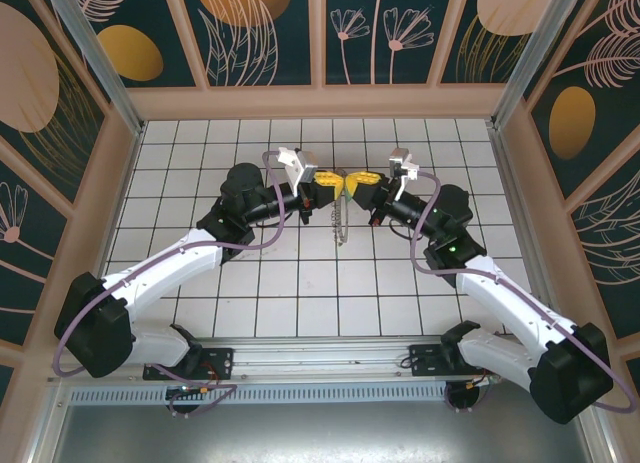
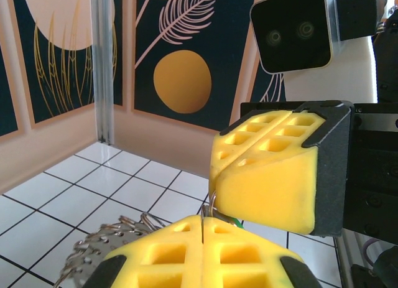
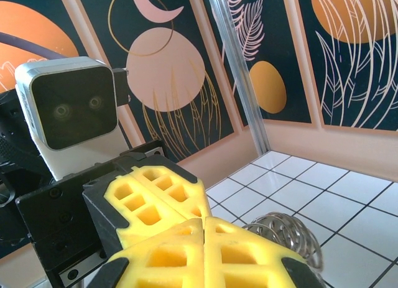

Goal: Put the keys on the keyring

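Observation:
Both grippers meet tip to tip above the middle of the tiled floor. My left gripper (image 1: pixel 334 189) (image 2: pixel 203 229) is shut on a thin metal wire of the keyring (image 2: pixel 102 241), whose silvery fringe hangs down to its lower left. In the top view the keyring (image 1: pixel 343 221) dangles edge-on under the fingertips. My right gripper (image 1: pixel 356 183) (image 3: pixel 204 232) is shut; in the left wrist view a small wire loop runs into its fingertips (image 2: pixel 267 176), with a sliver of the green key (image 2: pixel 239 224) just beneath. The keyring's silvery coils (image 3: pixel 289 235) show beside the right fingers.
White tiled floor (image 1: pixel 250 293) lies all around, bounded by tan walls with dark patterned panels (image 1: pixel 260 33). An aluminium post (image 2: pixel 102 64) stands in the far corner. Each wrist's white camera block (image 2: pixel 292 30) (image 3: pixel 68 107) faces the other at close range.

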Controlling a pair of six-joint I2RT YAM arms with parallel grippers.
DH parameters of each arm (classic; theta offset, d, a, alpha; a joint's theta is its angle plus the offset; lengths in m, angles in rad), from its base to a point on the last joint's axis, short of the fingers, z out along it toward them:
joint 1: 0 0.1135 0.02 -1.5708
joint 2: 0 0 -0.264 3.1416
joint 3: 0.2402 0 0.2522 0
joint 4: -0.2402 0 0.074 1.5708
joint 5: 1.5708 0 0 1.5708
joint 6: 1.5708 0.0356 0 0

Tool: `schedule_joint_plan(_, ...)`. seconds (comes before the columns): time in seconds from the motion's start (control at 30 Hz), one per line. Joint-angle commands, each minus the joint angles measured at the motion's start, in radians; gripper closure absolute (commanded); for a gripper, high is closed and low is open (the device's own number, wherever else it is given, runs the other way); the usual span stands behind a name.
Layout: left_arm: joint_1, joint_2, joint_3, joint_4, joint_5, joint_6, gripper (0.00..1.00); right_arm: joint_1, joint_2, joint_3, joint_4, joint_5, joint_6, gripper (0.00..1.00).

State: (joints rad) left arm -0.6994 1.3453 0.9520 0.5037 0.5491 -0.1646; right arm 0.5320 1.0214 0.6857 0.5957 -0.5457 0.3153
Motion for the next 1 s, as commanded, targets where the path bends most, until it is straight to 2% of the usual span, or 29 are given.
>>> schedule_joint_plan(0.0,-0.005,-0.011,0.003,0.041,0.031,0.000,1.00,0.009,0.009,0.041,0.035,0.006,-0.024,1.00)
schedule_joint_plan(0.5,-0.005,-0.040,-0.003,0.059,0.057,-0.011,1.00,-0.010,0.044,0.042,0.021,0.033,-0.039,1.00)
schedule_joint_plan(0.97,-0.006,-0.069,-0.012,0.088,0.054,-0.027,1.00,-0.064,0.026,-0.031,0.042,0.029,-0.004,1.00)
